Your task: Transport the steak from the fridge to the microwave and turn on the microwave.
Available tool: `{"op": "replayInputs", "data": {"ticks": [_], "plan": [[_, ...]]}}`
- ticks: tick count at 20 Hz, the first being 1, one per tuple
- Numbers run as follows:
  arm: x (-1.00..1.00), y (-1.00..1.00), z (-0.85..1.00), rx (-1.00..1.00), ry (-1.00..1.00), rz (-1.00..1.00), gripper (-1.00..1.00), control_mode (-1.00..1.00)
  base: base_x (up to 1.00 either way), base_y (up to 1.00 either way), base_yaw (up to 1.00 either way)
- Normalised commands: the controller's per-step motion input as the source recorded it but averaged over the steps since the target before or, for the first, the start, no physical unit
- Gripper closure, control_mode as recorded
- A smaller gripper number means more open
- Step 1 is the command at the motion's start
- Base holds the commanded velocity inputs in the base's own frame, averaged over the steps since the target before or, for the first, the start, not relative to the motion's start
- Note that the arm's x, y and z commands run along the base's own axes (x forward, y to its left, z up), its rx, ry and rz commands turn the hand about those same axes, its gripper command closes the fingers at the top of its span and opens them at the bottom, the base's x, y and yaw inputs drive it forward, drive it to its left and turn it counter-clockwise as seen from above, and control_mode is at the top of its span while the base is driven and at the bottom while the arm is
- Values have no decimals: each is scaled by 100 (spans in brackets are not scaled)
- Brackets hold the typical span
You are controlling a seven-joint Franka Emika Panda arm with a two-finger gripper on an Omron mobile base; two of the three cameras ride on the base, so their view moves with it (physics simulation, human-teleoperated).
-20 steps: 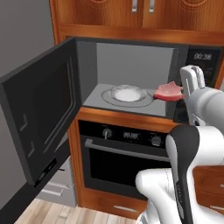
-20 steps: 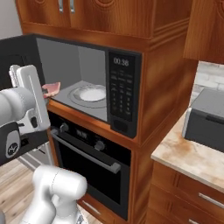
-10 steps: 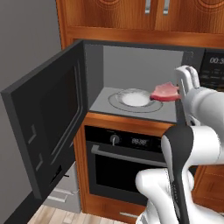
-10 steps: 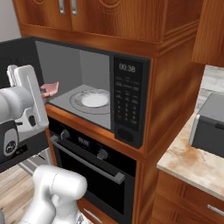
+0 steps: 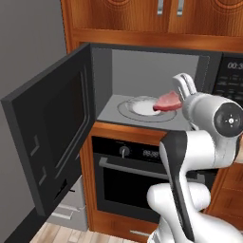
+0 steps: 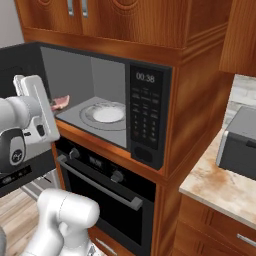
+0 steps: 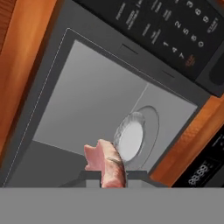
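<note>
The steak (image 5: 167, 102), a red-pink slab, is pinched in my shut gripper (image 5: 174, 98) at the mouth of the open microwave (image 5: 156, 66). It hangs in front of the round glass turntable (image 5: 141, 105). In the right base view the steak (image 6: 61, 102) pokes out past the gripper (image 6: 53, 106), left of the turntable (image 6: 105, 114). The hand view looks into the cavity, with the steak (image 7: 107, 162) between the fingertips of the gripper (image 7: 111, 176) and the turntable (image 7: 131, 138) beyond it. The microwave door (image 5: 52, 142) swings wide to the left. The fridge is out of view.
The keypad (image 6: 145, 115) sits right of the microwave cavity. A black oven (image 5: 133, 175) with knobs is built in below. Wooden cabinets (image 5: 156, 14) hang above. A small silver toaster oven (image 6: 240, 142) stands on the counter at the right.
The base has driven, so the whole picture has shifted. The gripper still grips the steak, which now hangs closer to the turntable than before.
</note>
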Motion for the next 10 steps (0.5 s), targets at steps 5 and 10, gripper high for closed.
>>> {"op": "replayInputs", "data": {"ticks": [5,10], "plan": [[59,-22,-12,0,0,-2,100,-100,0,0,0],[57,-15,-4,0,6,-1,100,-100,0,0,0]]}}
